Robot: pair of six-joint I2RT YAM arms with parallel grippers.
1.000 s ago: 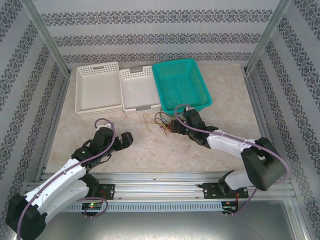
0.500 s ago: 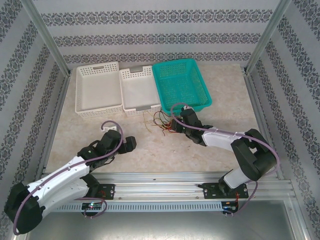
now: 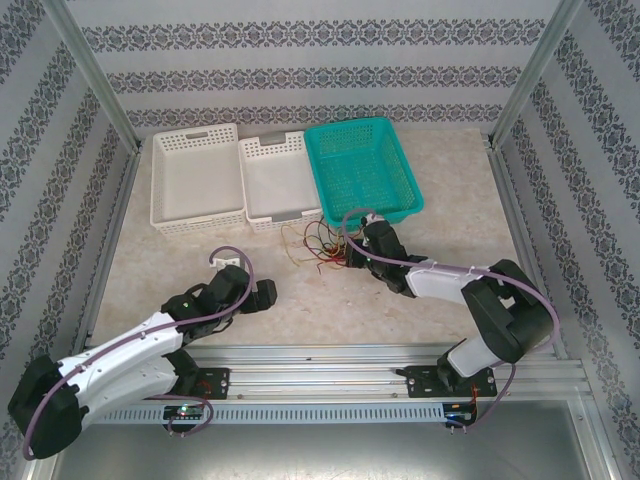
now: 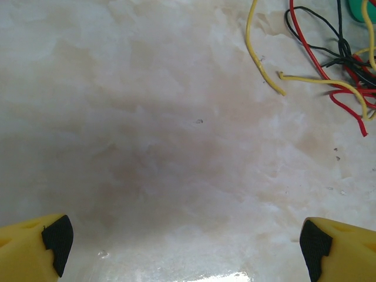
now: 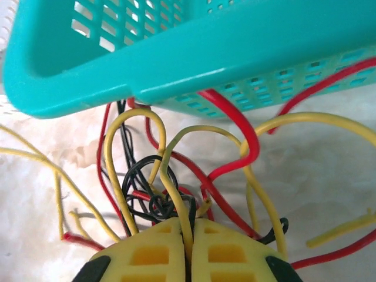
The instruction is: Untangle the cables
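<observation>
Just in front of the teal basket [image 3: 345, 125], on the pale counter [image 3: 450, 200], the cables [image 3: 312, 245] lie in a loose tangle; from above the strands are too thin to sort out. The right end effector [image 3: 352, 250] sits at the tangle's right edge, hiding part of it. At the right wrist its fingers are pressed together on a yellow strand, and the black knot runs partly behind them. Red loops pass under the basket's wall. The left end effector [image 3: 262, 293] hangs spread wide over bare counter, its yellow fingers [image 4: 35, 244] cut off at the lower corners and the cables cropped at the top right.
</observation>
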